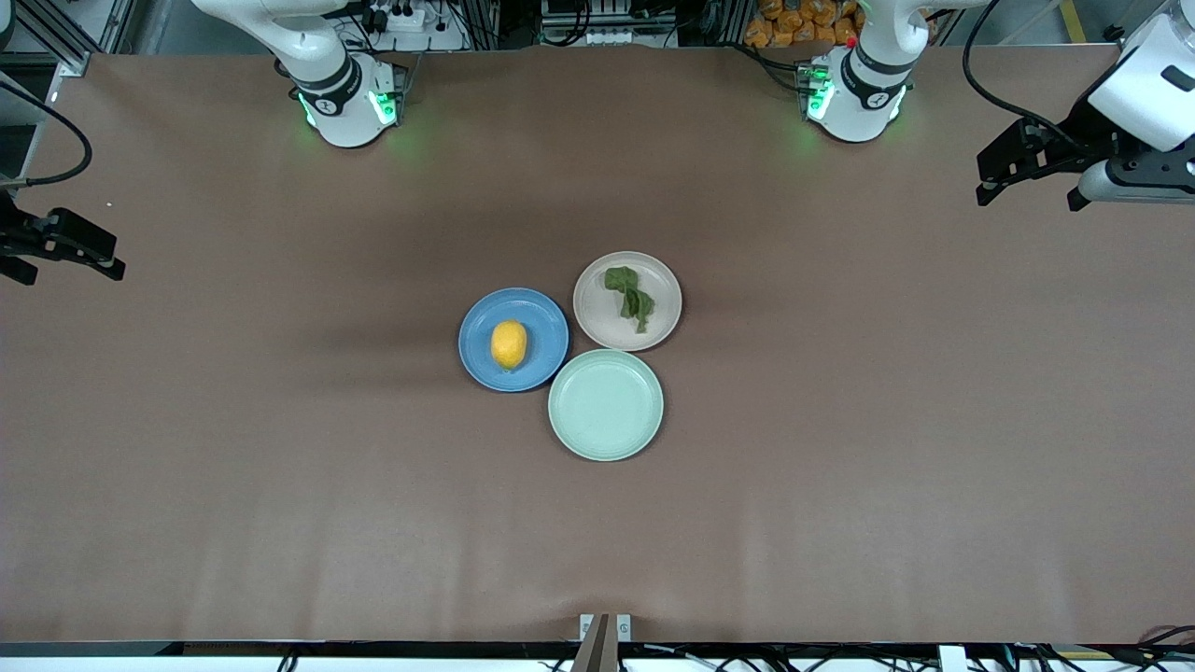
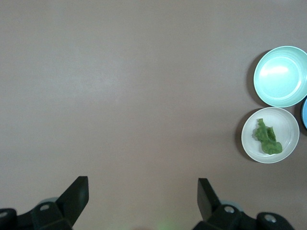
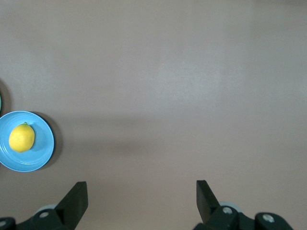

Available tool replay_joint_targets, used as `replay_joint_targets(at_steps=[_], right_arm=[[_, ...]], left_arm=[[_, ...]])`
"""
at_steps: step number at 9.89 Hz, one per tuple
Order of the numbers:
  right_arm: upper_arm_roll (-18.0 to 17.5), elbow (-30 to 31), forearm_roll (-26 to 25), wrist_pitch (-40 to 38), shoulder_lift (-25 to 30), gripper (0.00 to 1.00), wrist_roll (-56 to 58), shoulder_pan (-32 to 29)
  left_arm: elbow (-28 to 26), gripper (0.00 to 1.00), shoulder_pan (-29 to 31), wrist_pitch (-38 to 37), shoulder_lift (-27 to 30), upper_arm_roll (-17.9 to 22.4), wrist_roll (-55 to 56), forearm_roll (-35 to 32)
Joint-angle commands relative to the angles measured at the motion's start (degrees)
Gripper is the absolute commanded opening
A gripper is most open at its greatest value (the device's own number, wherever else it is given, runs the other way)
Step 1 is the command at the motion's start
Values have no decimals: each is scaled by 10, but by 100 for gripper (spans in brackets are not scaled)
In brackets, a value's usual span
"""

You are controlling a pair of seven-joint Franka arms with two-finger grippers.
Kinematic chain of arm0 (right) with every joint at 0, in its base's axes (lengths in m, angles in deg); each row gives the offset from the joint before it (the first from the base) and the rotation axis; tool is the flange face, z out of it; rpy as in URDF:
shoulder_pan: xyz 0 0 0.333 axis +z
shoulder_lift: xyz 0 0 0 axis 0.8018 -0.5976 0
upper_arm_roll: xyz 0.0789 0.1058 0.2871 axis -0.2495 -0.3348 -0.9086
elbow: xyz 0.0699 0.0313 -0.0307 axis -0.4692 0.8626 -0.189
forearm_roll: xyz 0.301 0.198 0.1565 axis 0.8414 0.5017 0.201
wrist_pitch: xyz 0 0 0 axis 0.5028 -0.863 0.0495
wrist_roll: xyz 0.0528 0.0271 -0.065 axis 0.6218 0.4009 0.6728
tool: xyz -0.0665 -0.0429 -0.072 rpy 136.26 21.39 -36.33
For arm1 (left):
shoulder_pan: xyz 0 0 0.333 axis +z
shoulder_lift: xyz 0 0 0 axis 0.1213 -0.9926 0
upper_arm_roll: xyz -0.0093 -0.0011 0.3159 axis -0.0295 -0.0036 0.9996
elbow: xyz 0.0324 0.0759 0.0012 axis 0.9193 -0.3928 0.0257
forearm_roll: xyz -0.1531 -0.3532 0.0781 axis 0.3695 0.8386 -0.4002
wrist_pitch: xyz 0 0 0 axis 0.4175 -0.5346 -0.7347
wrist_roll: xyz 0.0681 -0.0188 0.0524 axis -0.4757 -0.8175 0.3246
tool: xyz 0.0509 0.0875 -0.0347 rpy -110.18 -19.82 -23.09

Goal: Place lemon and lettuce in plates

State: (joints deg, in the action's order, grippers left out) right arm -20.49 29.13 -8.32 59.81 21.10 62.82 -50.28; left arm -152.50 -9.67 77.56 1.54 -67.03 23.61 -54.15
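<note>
The yellow lemon (image 1: 509, 343) lies in the blue plate (image 1: 546, 317) at mid-table; both show in the right wrist view, lemon (image 3: 21, 138) and blue plate (image 3: 43, 148). The dark green lettuce (image 1: 631, 295) lies in the beige-pink plate (image 1: 597, 313), also in the left wrist view, lettuce (image 2: 267, 136) and plate (image 2: 288, 125). My left gripper (image 1: 1029, 199) is open and empty, up over the left arm's end of the table (image 2: 143, 191). My right gripper (image 1: 70, 273) is open and empty, over the right arm's end (image 3: 141, 191).
A pale mint-green plate (image 1: 606, 404) lies empty, touching the two other plates and nearer to the front camera than both; it also shows in the left wrist view (image 2: 280, 76). A brown cloth (image 1: 280, 467) covers the table.
</note>
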Motion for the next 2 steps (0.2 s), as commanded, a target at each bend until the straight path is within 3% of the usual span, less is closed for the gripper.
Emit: replay_joint_targets(at_steps=[1, 2], right_arm=[[7, -10, 0, 1, -3, 100, 0, 7], [7, -10, 1, 3, -2, 100, 0, 7]], left_arm=[[10, 100, 2, -13, 1, -2, -7, 10], [8, 100, 2, -13, 2, -2, -7, 10]])
